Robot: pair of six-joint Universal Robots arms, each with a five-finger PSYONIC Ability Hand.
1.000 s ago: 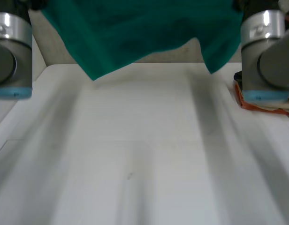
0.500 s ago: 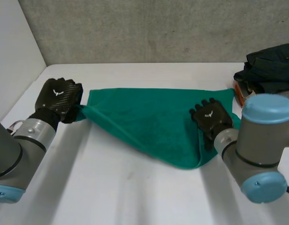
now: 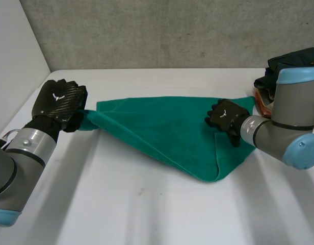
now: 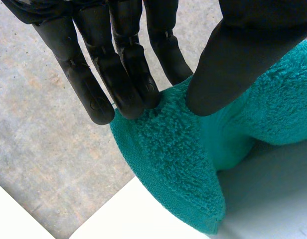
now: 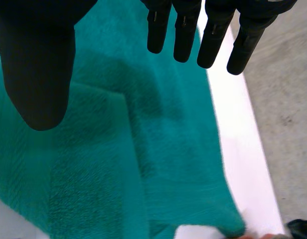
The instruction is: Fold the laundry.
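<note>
Black left hand (image 3: 60, 103): I read it as closed in a pinch, its fingers (image 4: 128, 84) and thumb clamping one corner of the green towel (image 3: 167, 127), which bunches into a taut ridge at that grip. From this corner the towel runs across the middle of the white table (image 3: 147, 204), doubled over itself into a rough triangle with its point toward the near side. My right hand (image 3: 226, 116) is over the towel's opposite end, near its right edge, with fingers straight and thumb held apart, gripping nothing; I cannot tell whether it touches the cloth. Beyond that hand, at the table's far right, lies a pile of dark clothes (image 3: 294, 66). Grey concrete wall (image 3: 172, 30) stands behind the table.
</note>
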